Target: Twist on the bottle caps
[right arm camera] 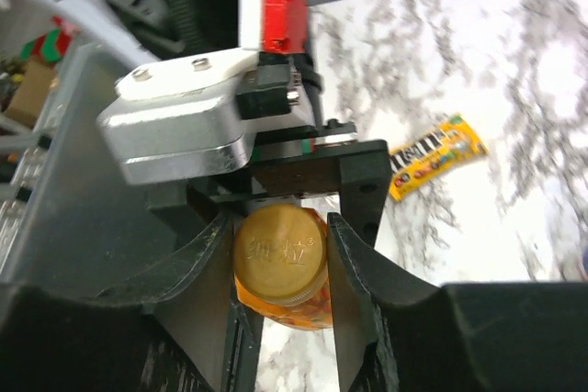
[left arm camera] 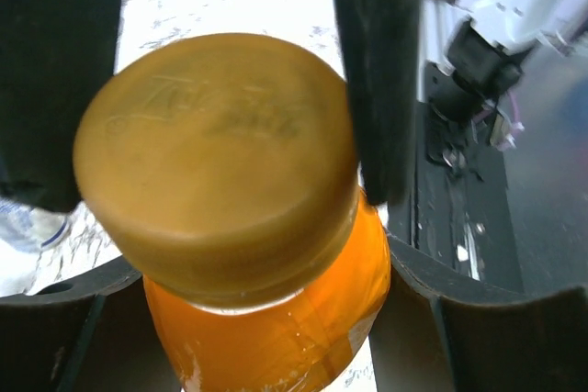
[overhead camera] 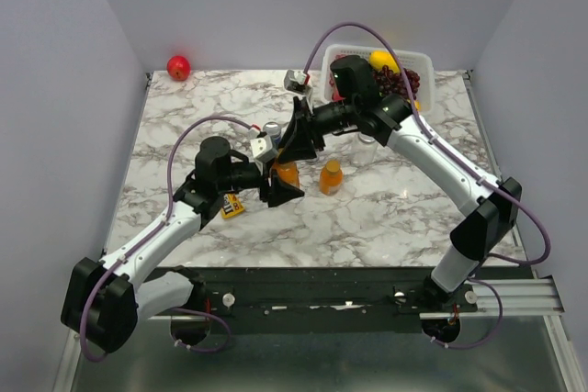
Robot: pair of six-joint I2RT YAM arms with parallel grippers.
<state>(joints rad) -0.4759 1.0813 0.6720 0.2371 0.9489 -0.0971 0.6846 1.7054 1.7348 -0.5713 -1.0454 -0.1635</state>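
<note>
A stubby bottle of orange liquid is held up above mid-table, and my left gripper is shut on its body from the near-left side. Its orange-gold bottle cap sits on the neck. My right gripper comes in from the back right, and its black fingers press against both sides of that cap. A second orange bottle stands free just to the right with its cap on.
A yellow candy packet lies under the left arm, also in the right wrist view. A white basket of fruit sits at the back right. A red apple rests at the back left corner.
</note>
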